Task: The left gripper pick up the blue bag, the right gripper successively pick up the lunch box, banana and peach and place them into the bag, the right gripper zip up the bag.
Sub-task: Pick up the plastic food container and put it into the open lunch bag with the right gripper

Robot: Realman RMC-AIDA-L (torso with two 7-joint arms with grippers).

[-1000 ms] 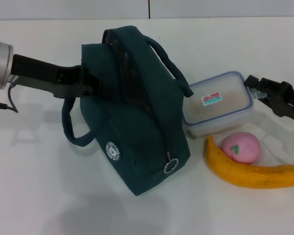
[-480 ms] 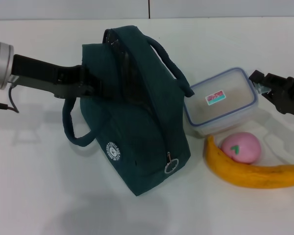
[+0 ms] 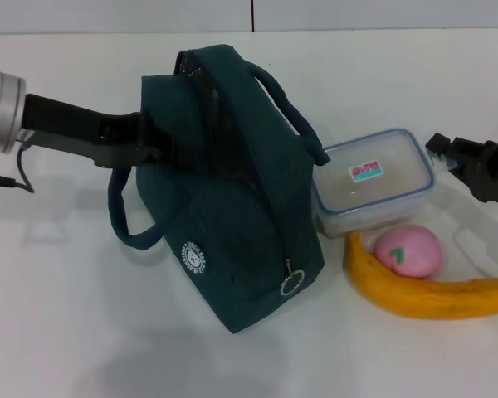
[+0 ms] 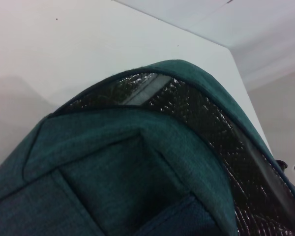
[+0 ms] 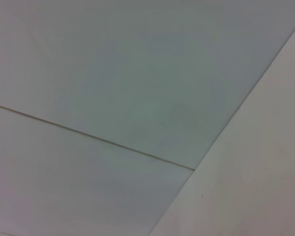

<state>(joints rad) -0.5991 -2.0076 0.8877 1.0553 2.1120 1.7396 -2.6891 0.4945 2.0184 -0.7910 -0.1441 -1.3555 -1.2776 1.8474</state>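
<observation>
The blue bag [image 3: 232,207] stands tilted at the table's middle, its mouth open and its dark lining [image 4: 211,123] showing. My left gripper [image 3: 153,143] is shut on the bag's left top edge and holds it up. The bag's teal fabric [image 4: 137,162] fills the lower part of the left wrist view. To the bag's right lies the lunch box [image 3: 369,178], and my right gripper [image 3: 438,149] grips its right end. In front of the box rests the pink peach [image 3: 408,251], cradled by the curved banana [image 3: 423,294]. The right wrist view shows only pale flat surfaces.
The bag's metal ring zip pull [image 3: 290,283] hangs at its near lower corner, and a rope handle [image 3: 129,224] loops out on the bag's left side. White table [image 3: 66,315] stretches in front of and to the left of the bag.
The lunch box's right end rose and shifted right with my right gripper, then came back down. The bag and my left gripper have barely moved.
</observation>
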